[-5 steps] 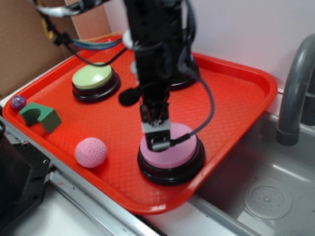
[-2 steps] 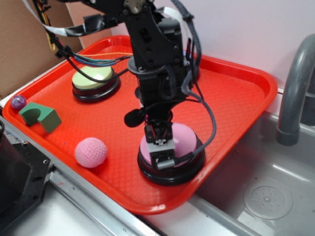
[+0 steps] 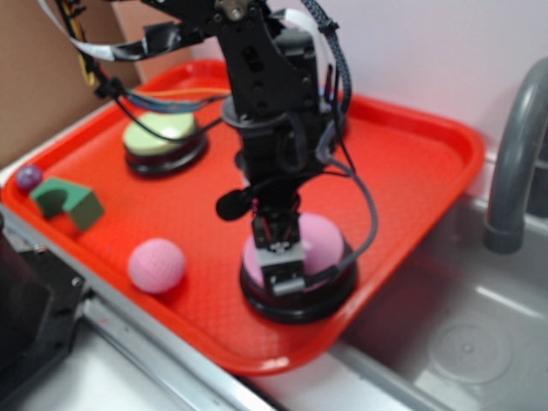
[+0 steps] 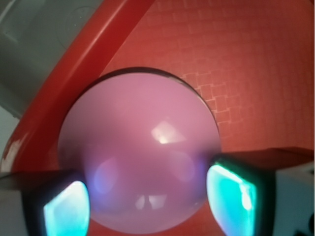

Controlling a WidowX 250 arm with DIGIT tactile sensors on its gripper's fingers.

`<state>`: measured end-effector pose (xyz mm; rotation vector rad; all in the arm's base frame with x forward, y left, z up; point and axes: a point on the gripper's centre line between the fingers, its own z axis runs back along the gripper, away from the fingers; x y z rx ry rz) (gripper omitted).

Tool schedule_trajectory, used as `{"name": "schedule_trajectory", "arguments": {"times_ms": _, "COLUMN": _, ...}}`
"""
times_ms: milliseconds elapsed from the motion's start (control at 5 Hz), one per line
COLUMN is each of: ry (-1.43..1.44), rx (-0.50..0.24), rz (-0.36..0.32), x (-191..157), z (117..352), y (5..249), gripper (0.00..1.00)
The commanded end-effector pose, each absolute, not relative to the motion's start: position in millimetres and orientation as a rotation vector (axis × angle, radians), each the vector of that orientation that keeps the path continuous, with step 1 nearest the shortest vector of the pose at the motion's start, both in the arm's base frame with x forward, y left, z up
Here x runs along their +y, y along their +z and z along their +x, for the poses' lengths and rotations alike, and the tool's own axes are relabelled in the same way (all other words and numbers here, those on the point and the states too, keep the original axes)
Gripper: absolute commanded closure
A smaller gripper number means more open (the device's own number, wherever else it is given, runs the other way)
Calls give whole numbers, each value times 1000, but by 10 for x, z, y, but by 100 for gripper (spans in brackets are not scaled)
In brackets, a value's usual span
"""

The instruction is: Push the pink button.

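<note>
- Claw (image 3: 280, 267) down on the pink button (image 3: 318, 244), at the near corner of the red tray (image 3: 411, 163).
- Its fingers (image 4: 66, 209) spread apart, gripping nothing.

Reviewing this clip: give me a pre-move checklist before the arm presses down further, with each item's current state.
1. Gripper over the pink button: ok.
2. Dome centred between the fingers in the wrist view: ok.
3. Contact with the dome: cannot tell.
4. Fingers spread apart, nothing held: ok.
5. Pink ball apart from the button: ok.
6. Button fully on the red tray, near its front edge: ok.
</note>
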<state>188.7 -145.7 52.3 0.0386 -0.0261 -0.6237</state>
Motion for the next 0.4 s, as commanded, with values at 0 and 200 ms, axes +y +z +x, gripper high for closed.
{"name": "schedule_trajectory", "arguments": {"times_ms": 0, "ry": -604, "rx": -65, "rz": 35, "x": -1578, "z": 1916, "y": 590, "gripper": 0}}
{"name": "schedule_trajectory", "arguments": {"times_ms": 200, "ry": -603, "rx": -44, "rz": 69, "x": -1490, "z": 1937, "y": 1020, "gripper": 0}}
